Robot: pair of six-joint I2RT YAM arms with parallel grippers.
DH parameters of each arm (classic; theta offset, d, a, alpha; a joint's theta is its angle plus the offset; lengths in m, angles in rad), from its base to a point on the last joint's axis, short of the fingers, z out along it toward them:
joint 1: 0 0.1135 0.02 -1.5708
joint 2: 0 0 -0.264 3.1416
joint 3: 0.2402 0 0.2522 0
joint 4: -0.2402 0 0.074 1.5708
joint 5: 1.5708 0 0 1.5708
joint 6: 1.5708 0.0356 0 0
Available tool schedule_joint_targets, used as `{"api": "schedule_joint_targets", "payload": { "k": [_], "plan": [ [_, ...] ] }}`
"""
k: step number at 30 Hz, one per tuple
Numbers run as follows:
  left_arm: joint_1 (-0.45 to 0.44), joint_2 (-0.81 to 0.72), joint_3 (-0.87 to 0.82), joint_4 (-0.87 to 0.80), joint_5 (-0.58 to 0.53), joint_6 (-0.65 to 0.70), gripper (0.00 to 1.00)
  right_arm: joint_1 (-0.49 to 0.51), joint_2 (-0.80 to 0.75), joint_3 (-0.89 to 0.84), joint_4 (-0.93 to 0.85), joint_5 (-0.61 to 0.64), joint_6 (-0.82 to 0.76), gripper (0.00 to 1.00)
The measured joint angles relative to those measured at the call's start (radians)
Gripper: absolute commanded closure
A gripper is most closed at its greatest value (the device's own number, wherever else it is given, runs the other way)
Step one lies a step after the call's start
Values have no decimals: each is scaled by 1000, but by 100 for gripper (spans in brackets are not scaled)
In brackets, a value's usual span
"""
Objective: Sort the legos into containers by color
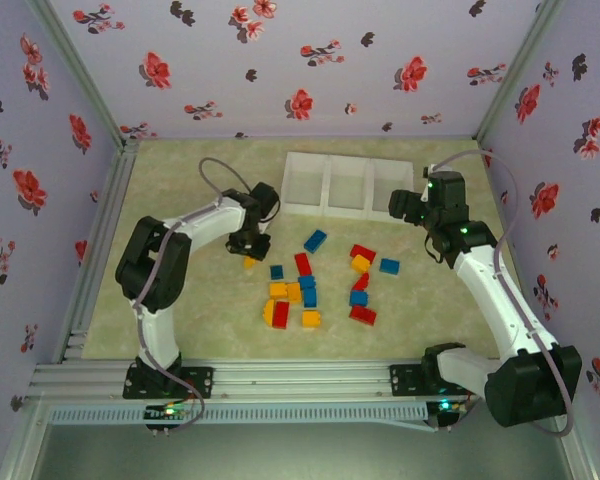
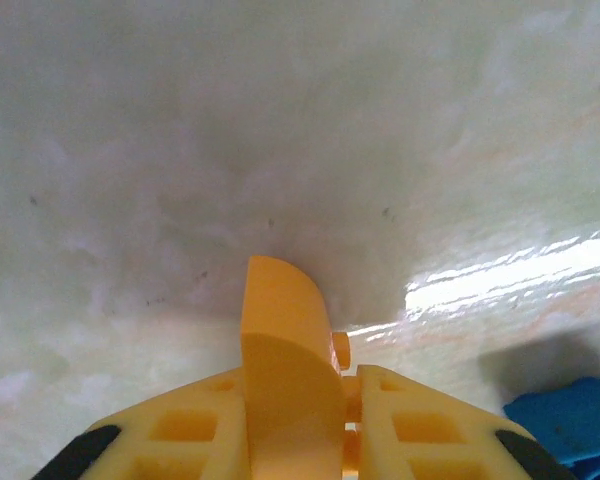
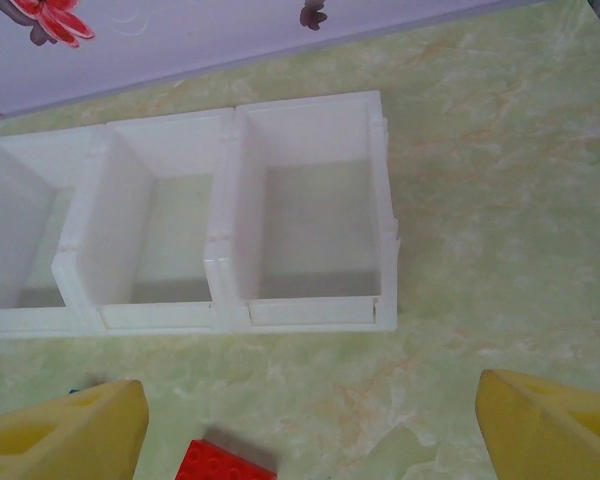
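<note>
Left gripper (image 2: 298, 425) is pinched on a yellow brick (image 2: 285, 340), its yellow fingers (image 2: 180, 435) pressed against the brick's two sides. The brick stands on edge between them, with its rounded end toward the pale marbled table (image 2: 280, 120). Whether that end touches the surface is not clear. From the top camera this gripper (image 1: 250, 246) sits low at the left edge of the loose bricks (image 1: 315, 285), a scatter of red, blue and yellow pieces in the middle of the table. The corner of a blue brick (image 2: 570, 420) lies close by in the left wrist view. Behind the scatter, toward the far wall, three white bins (image 1: 345, 185) stand side by side in a row, touching one another. The right gripper (image 1: 405, 205) hangs by the right end of that row. Its fingers (image 3: 65, 440) are spread wide apart with nothing between them, and a red brick (image 3: 230, 462) lies on the table below.
</note>
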State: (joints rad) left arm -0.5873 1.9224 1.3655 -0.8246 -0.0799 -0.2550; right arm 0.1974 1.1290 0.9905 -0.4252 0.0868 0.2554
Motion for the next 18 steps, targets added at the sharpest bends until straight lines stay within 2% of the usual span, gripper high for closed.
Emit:
{"api": "schedule_joint_targets", "payload": {
  "k": [9, 18],
  "plan": [
    [0, 26, 215, -26, -1, 14, 82, 4, 0, 0, -9, 17, 0, 16],
    [0, 143, 582, -10, 3, 19, 82, 6, -10, 0, -45, 38, 0, 16]
  ]
}}
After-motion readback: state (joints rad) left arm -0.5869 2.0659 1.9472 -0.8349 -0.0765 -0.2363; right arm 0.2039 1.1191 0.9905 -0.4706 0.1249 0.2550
